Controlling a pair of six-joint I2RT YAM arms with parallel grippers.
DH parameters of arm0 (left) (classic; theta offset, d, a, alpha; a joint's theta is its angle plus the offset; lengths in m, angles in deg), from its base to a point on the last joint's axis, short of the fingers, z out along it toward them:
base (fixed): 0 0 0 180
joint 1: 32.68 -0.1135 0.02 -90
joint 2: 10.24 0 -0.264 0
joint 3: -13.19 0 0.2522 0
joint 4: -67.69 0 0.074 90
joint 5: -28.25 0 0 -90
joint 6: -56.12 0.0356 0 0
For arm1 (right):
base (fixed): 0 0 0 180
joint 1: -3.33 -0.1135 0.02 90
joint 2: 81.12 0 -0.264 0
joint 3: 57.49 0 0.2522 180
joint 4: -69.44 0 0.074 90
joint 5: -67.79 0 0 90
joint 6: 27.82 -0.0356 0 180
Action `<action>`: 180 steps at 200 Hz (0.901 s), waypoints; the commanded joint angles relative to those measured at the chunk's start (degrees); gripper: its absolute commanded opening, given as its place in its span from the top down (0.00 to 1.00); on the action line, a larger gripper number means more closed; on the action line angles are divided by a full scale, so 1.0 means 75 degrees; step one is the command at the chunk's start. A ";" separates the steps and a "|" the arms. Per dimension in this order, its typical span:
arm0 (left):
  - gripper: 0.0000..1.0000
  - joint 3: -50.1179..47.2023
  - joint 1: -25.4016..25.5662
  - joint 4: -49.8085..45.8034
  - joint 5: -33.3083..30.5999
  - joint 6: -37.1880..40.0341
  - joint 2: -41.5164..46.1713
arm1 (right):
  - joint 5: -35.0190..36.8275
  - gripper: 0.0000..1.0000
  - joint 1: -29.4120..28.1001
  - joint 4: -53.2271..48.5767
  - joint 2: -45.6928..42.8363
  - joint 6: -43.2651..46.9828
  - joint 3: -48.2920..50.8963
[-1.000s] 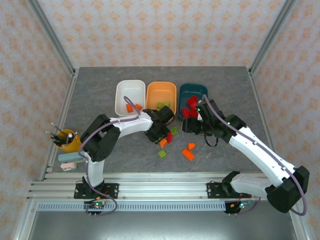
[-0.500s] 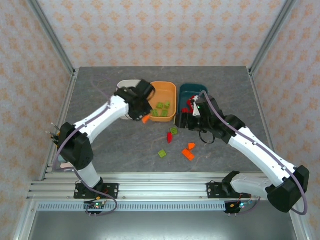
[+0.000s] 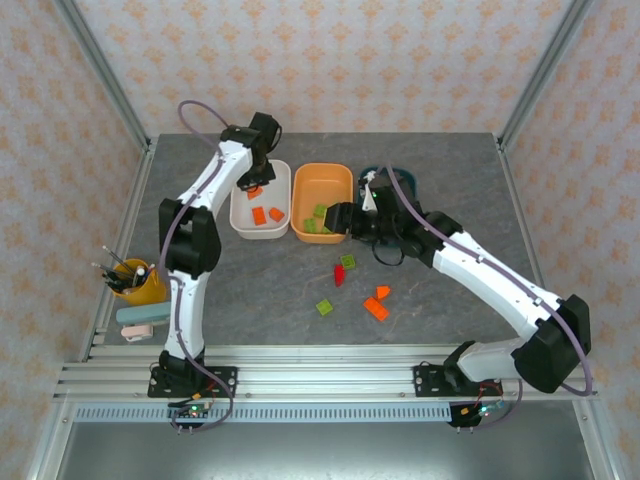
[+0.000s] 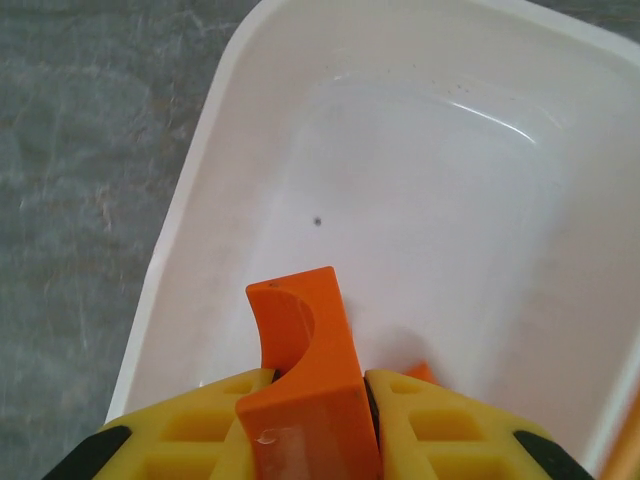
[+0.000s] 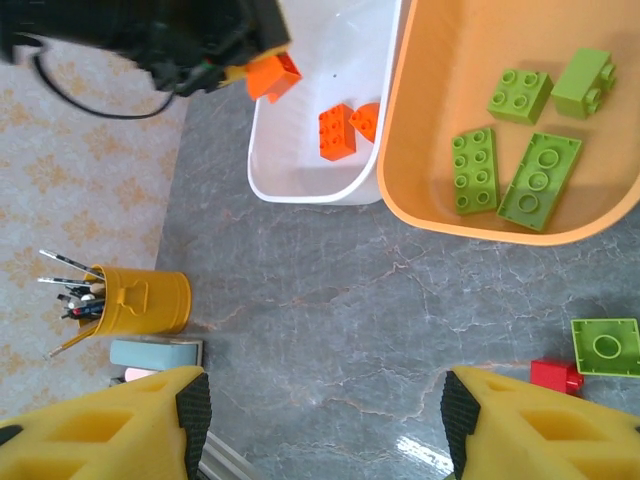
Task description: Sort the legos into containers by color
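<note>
Top external view: the grey table is spanned by both arms. Three containers are lined up toward its far side: the white tub, the orange tub just beside it, and the dark teal tub, which is partly hidden by the right arm. The left gripper is held above the far part of the white tub and is clamped on an orange brick. In the left wrist view that brick is seen pinched between the yellow fingers over the tub's bare floor. The right gripper is held over the table near the orange tub, with its fingers spread apart and nothing between them. Two orange bricks are seen lying in the white tub, and four light green bricks in the orange tub. Five loose legos are scattered on the table nearer the arms: two orange, two green and one red.
</note>
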 commanded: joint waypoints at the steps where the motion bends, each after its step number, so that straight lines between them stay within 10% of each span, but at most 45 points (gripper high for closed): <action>1: 0.82 0.0663 -0.0127 -0.0601 -0.0563 0.0688 -0.0535 | 0.0159 0.36 -0.0031 -0.0030 0.0070 -0.0105 -0.0248; 66: 0.74 0.0726 -0.0175 -0.0360 -0.0448 0.0746 -0.1205 | 0.0384 0.35 -0.0031 -0.0684 -0.0015 -0.0004 -0.0035; 102: 0.50 0.0589 -0.0165 -0.0427 -0.0460 0.0770 -0.0906 | 0.0469 0.35 -0.0031 -0.1077 0.0003 0.0121 0.0137; 180: 0.33 -0.0831 0.0256 -0.0188 -0.0297 0.0412 0.1943 | 0.1266 0.35 -0.1463 -0.3073 0.0190 0.1661 0.0209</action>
